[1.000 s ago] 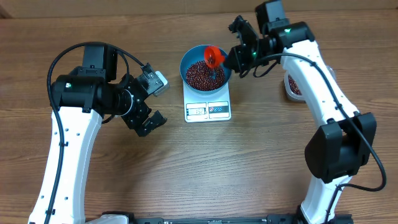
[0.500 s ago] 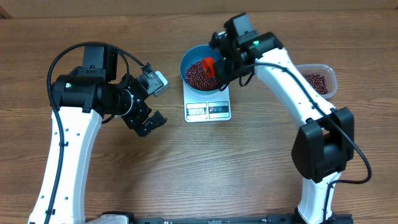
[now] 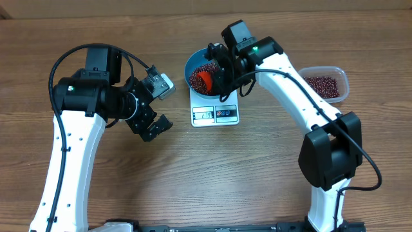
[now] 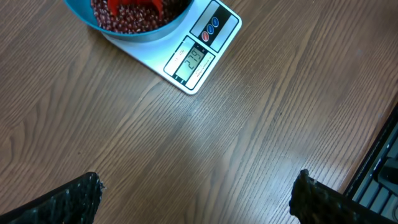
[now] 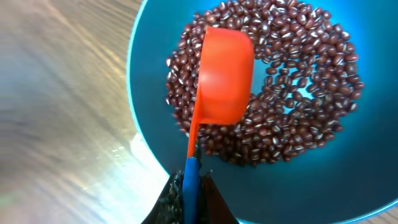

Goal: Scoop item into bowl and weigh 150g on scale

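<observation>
On the brown wooden table [image 3: 193,174], your beans [image 5: 292,93] sit in the blue bowl [image 5: 144,68] on the scale [image 3: 216,115]. They're tiny, hard and roll away, so lift them with the scoop [image 5: 225,74]. Your right gripper [image 5: 189,194] pinches its thin handle. Your left gripper [image 3: 158,105] has its fingers spread, empty.

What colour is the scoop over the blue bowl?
Bright orange-red scoop, blue at the handle's gripped end; the right wrist view shows it best.
</observation>
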`<state>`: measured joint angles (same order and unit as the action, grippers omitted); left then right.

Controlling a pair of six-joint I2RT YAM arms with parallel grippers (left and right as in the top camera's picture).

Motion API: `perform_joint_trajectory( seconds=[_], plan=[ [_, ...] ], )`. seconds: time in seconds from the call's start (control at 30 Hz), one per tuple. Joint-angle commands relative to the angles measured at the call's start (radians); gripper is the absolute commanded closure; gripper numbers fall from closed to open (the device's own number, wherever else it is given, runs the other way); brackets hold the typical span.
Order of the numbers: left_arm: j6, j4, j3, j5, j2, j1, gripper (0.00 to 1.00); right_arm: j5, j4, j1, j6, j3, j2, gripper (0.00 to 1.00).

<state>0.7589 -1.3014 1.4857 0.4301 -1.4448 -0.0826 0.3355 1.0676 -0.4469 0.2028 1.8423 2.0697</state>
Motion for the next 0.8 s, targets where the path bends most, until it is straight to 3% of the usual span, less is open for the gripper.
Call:
perform_joint_trajectory(
  seconds=[0.0,0.43,0.77],
  plan=[
    [-0.007,0.0,0.02,0.005,0.012,0.004,0.01,0.154,0.005,0.043,-0.008,0.022,0.005,0.96],
    [-0.007,0.0,0.02,0.005,0.012,0.004,0.0,0.299,0.015,0.175,-0.046,0.027,0.005,0.96],
    [-0.007,0.0,0.02,0.005,0.012,0.004,0.0,0.28,0.023,0.192,-0.003,0.047,-0.034,0.96]
  ],
)
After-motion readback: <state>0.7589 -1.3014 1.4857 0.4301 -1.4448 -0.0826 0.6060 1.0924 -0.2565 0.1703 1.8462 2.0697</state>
